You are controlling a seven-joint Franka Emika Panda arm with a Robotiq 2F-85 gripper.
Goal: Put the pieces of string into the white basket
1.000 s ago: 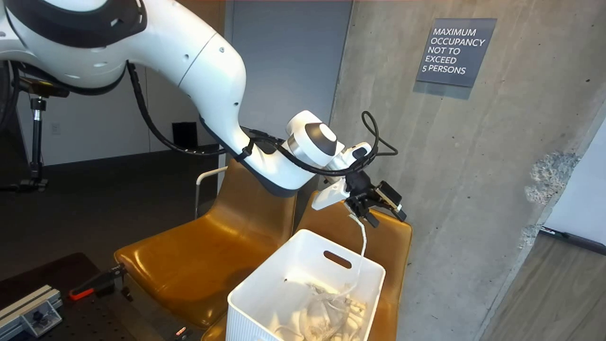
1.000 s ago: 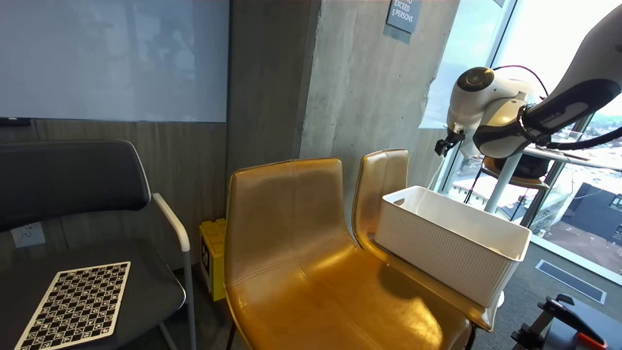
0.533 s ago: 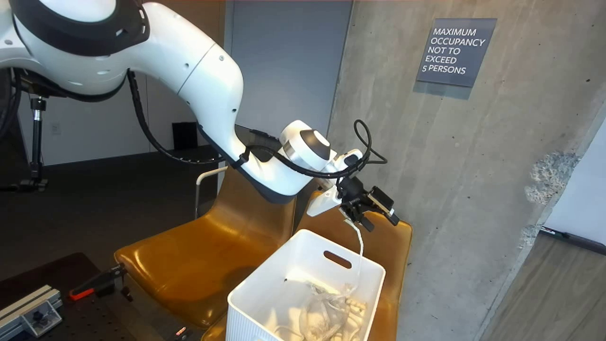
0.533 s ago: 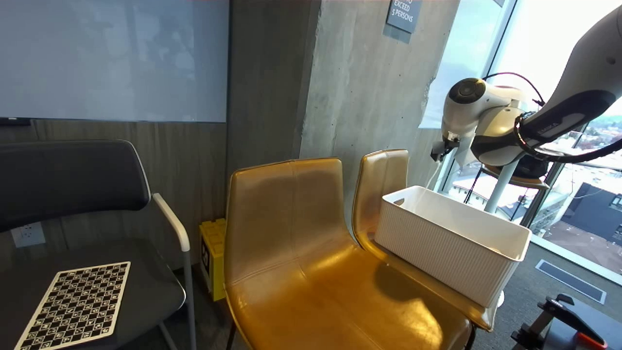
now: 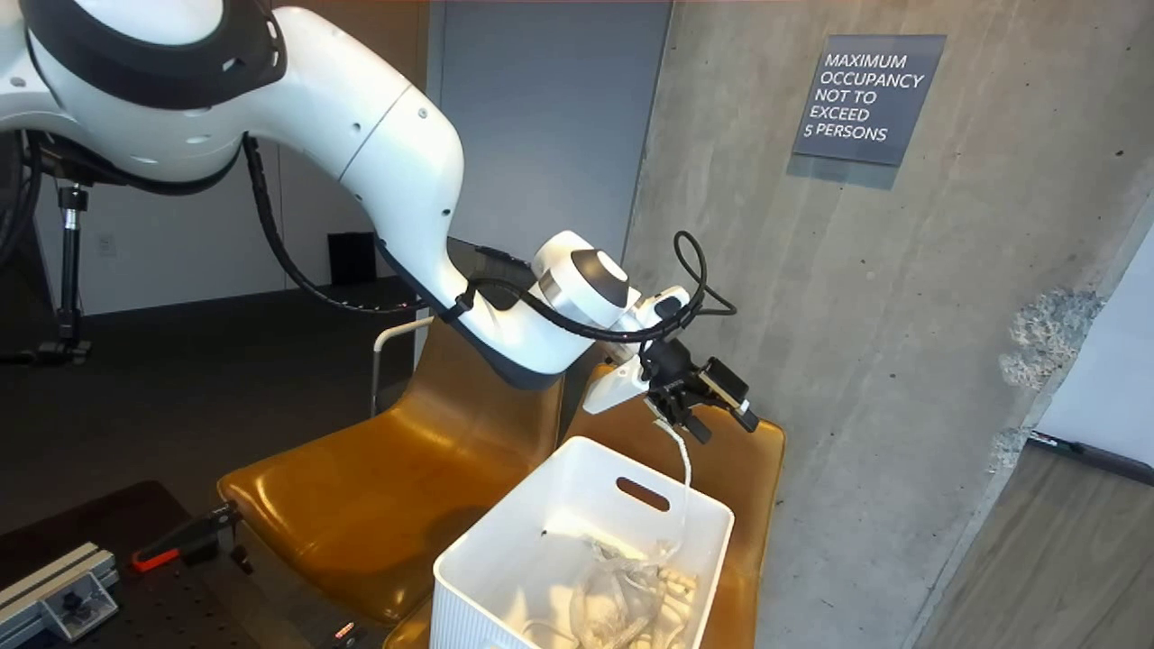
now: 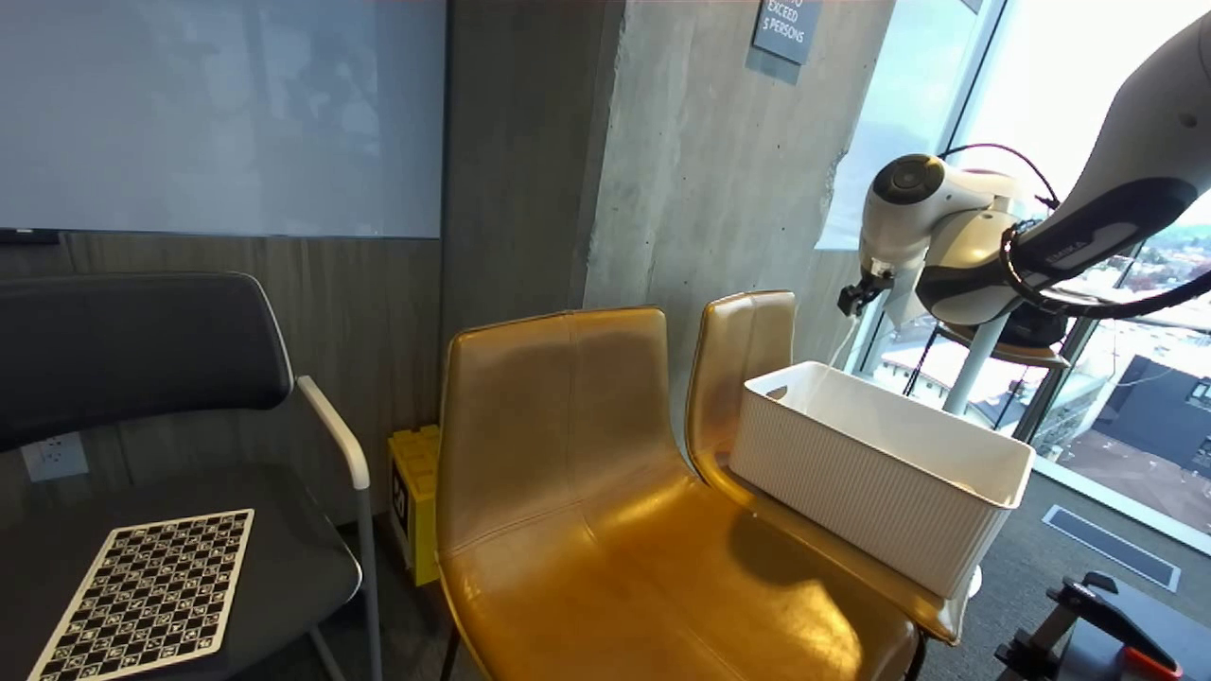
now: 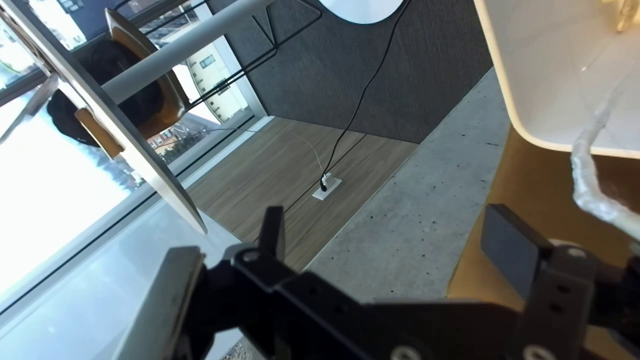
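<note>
The white basket [image 5: 505, 523] stands on a tan chair; it also shows in an exterior view [image 6: 851, 473] and in the wrist view [image 7: 540, 65]. A tangle of cream string [image 5: 622, 599] with something see-through around it lies inside. My gripper [image 5: 724, 425] is above and beyond the basket's handle end; the wrist view shows the gripper [image 7: 390, 237] open, nothing between its pads. A pale strand [image 5: 685, 455] runs from beside the gripper's outer side down into the basket. In the wrist view the strand [image 7: 587, 180] passes outside the right finger; its upper attachment is hidden.
Tan chairs [image 5: 361, 487] stand beside and under the basket. A concrete wall [image 5: 883, 361] is behind the gripper. A dark table with a clamp [image 5: 185, 541] is at lower left. A window and a white table edge [image 7: 145, 160] show in the wrist view.
My gripper has come down a little and shifted slightly left in an exterior view, then almost stopped. The strand sags more beside it. The basket has not moved.
</note>
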